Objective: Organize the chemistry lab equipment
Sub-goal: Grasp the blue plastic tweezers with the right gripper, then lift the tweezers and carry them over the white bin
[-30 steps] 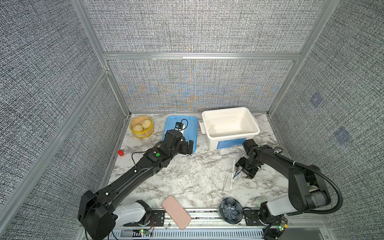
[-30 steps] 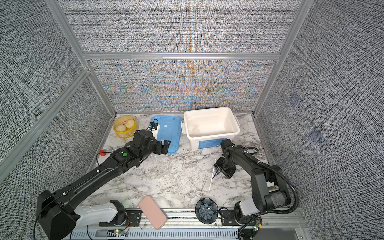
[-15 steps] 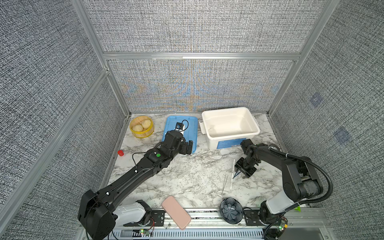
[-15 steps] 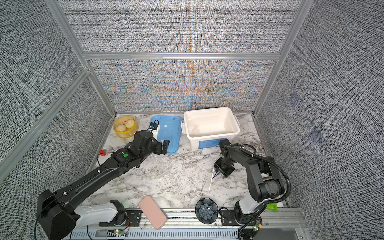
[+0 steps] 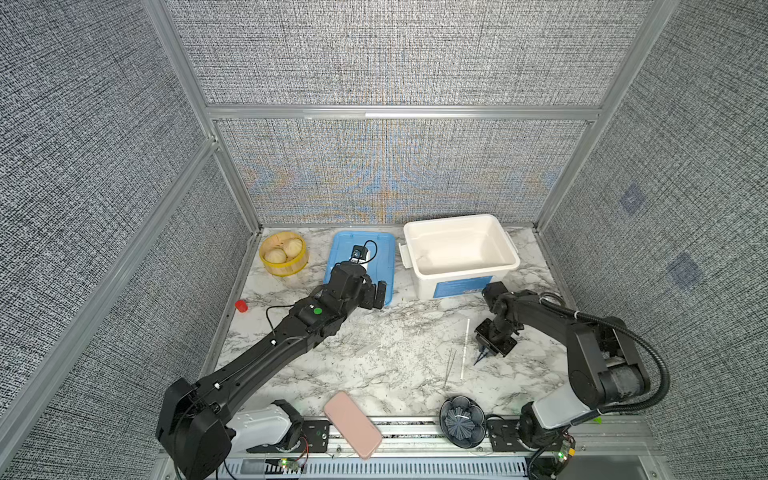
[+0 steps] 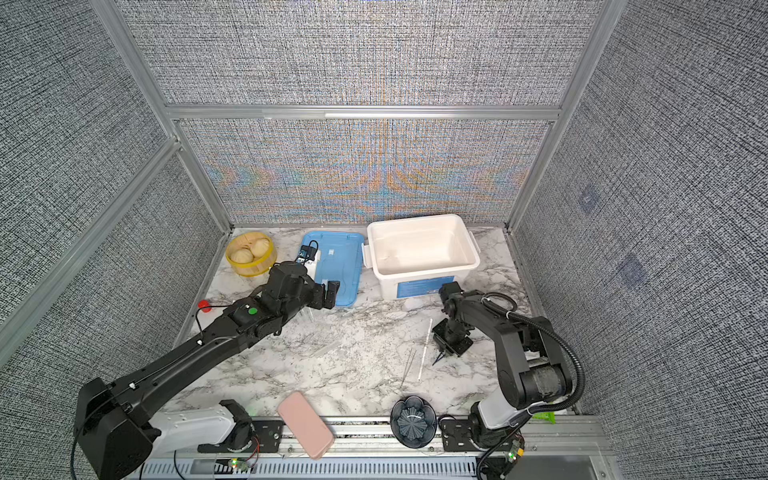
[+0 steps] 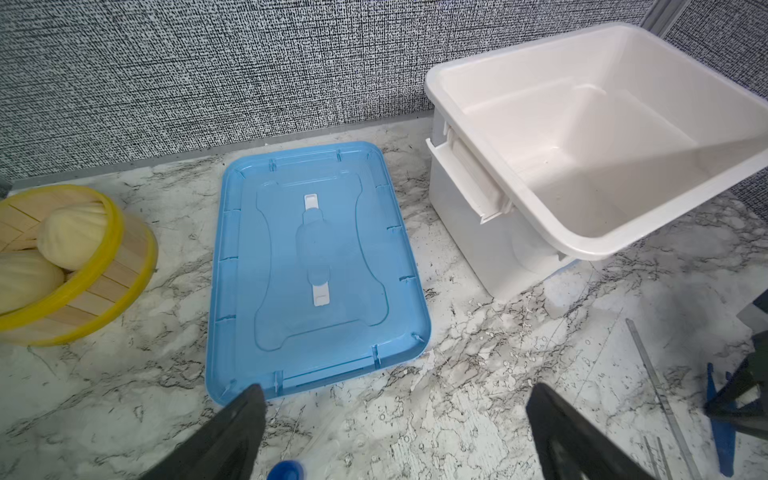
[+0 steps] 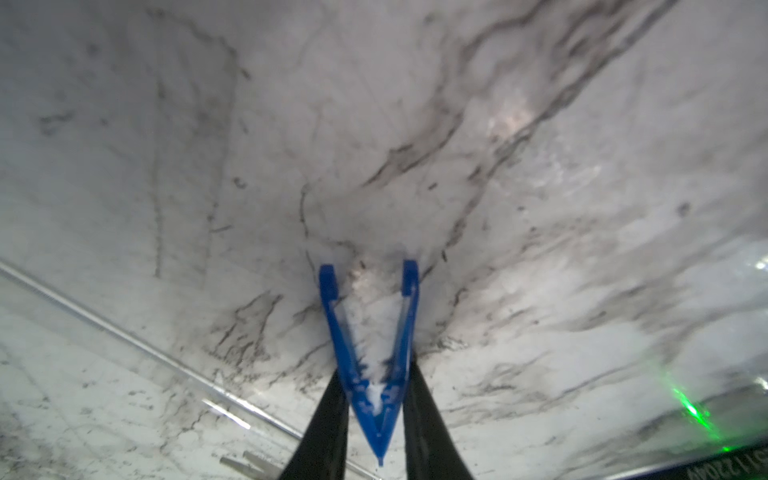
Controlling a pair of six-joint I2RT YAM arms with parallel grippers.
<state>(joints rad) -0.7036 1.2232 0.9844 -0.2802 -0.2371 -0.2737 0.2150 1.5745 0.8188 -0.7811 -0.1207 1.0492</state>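
Note:
The dark blue tweezers (image 8: 379,432) lie on the marble at the right, tip toward the front (image 5: 478,360). My right gripper (image 8: 376,374) points down over them, its two black fingers pressed against the tweezers' outer sides, shut on them; both top views show it (image 5: 490,343) (image 6: 451,341). Just left lie the long white stick (image 5: 464,349) and the thin silver tweezers (image 5: 449,365). My left gripper (image 7: 395,395) hangs open at the blue lid's near edge (image 5: 376,295). A blue cap of a clear tube (image 7: 286,471) shows below it.
An open white bin (image 5: 465,272) stands at the back, the blue lid (image 5: 386,257) flat beside it. A yellow steamer basket (image 5: 284,253) sits back left, a small red cup (image 5: 241,306) at the left edge. A pink phone (image 5: 352,424) and dark flower-shaped bowl (image 5: 462,420) lie in front.
My right gripper's fingers have drawn together onto the dark blue tweezers, and the right arm has shifted over them. The left arm has not moved.

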